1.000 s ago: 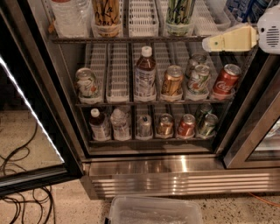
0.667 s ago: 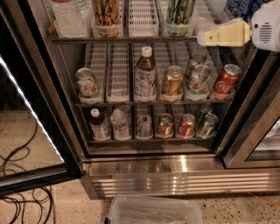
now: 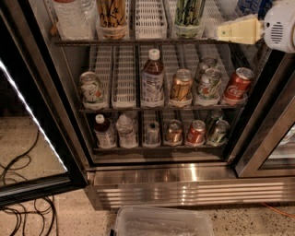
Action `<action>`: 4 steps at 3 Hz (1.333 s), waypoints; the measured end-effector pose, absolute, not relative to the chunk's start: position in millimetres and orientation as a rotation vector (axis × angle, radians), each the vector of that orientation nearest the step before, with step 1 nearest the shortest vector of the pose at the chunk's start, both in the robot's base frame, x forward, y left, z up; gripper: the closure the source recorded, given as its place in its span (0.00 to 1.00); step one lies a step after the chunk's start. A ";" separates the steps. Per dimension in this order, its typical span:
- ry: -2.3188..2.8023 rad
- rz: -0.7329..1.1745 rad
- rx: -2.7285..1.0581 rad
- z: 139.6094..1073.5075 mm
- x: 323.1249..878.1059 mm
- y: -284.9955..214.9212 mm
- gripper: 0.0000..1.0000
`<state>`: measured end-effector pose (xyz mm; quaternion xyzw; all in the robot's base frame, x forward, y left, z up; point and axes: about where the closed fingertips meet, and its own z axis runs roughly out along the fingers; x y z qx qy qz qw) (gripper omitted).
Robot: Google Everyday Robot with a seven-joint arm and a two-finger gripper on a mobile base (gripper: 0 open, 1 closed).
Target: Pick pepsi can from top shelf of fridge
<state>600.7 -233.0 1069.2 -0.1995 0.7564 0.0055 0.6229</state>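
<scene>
A: Eyes on the tool (image 3: pixel 228 32): parked at top right, level with the top shelf (image 3: pixel 138 42) of the fridge (image 3: pixel 184 177). Open or closed? Cannot tell from here.

B: And the pepsi can (image 3: pixel 249 8)? Far right of that shelf, just behind the tool, cut off by the upper edge. Only a blue patch showing.

A: Best to square up on the can's middle, slide in level above the wire rim, and close on the body, not the lid.

B: Tight on the right, probably, with the right frame (image 3: pixel 268 138) close by. More room to the left, toward the tall green can (image 3: pixel 189 14).

A: Then lift a touch and back straight out. Worth staying high, too: 2 packed racks below, red Coca-Cola can (image 3: pixel 237 85) nearest.
</scene>
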 end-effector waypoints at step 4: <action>1.684 -0.084 -0.337 1072.6 584.1 -249.3 0.19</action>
